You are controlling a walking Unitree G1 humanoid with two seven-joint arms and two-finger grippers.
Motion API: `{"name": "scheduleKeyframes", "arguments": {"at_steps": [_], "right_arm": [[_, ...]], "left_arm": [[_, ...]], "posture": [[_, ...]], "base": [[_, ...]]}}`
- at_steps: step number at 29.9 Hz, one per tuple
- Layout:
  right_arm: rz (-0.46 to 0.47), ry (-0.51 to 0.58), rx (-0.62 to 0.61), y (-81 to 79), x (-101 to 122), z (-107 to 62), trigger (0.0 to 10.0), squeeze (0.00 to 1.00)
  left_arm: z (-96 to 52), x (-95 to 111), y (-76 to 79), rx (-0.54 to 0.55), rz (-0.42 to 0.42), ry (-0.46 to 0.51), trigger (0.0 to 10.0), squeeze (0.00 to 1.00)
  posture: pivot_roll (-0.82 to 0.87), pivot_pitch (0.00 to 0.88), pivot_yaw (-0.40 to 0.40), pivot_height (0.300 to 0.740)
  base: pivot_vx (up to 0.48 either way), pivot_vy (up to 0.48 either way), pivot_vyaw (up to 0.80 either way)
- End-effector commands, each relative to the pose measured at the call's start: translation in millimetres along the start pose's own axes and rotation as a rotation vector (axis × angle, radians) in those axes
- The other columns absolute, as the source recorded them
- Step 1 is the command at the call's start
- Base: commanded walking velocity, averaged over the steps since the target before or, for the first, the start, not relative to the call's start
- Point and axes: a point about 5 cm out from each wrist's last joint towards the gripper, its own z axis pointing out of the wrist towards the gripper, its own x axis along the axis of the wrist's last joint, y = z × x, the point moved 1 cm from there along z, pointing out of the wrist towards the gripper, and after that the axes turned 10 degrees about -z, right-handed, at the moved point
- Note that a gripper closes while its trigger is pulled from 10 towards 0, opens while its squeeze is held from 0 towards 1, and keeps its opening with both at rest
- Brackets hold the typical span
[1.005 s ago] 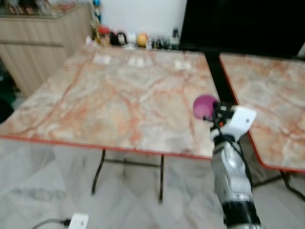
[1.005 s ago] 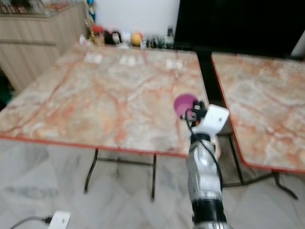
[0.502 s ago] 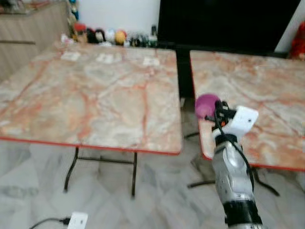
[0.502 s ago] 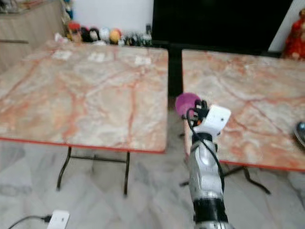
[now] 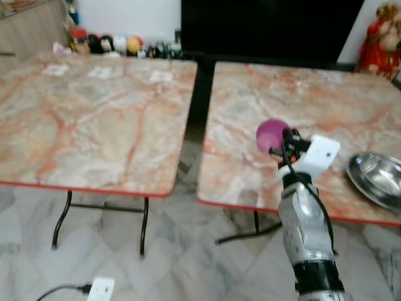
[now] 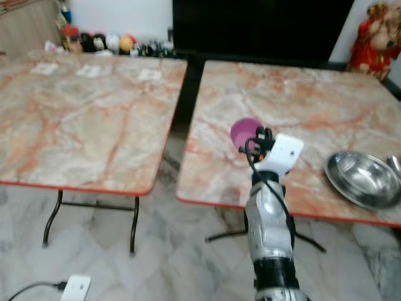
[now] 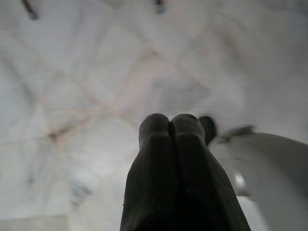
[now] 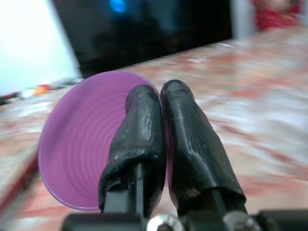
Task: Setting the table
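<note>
1. On the far left I see a row of small round figurines along the far edge of the left marble-patterned folding table with a red rim.
2. My left gripper hangs over pale marble floor tiles, its black fingers pressed together on nothing.
3. The white mount on my left gripper is held above the near floor.
4. My right gripper is clamped on the rim of a round purple plastic cup, held over the near edge of the right marble-patterned table.
5. A shiny round steel bowl sits to the right on that table.
6. A red figurine stands far right.
</note>
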Motion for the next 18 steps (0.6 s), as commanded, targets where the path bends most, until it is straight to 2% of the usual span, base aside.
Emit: {"name": "scheduleKeyframes", "arguments": {"at_steps": [1,13,18], "right_arm": [[0.012,0.014,0.005,-4.1,4.9,2.4,10.0,0.00],[0.013,0.009,-0.013,-1.5,4.2,2.4,10.0,0.00],[0.019,0.006,-0.020,-0.8,4.0,2.7,10.0,0.00]], "left_arm": [[-0.9,-3.3,-7.0,0.016,-0.002,-0.018,10.0,0.00],[-0.9,-3.2,-6.5,0.007,-0.016,-0.014,10.0,0.00],[-1.0,-3.5,-6.7,0.006,-0.017,-0.017,10.0,0.00]], "posture": [[0.02,0.009,-0.012,0.740],[0.02,0.013,-0.011,0.740],[0.02,0.014,-0.011,0.740]], "base": [[0.000,0.000,0.00],[0.000,0.000,0.00],[0.328,0.000,0.00]]}}
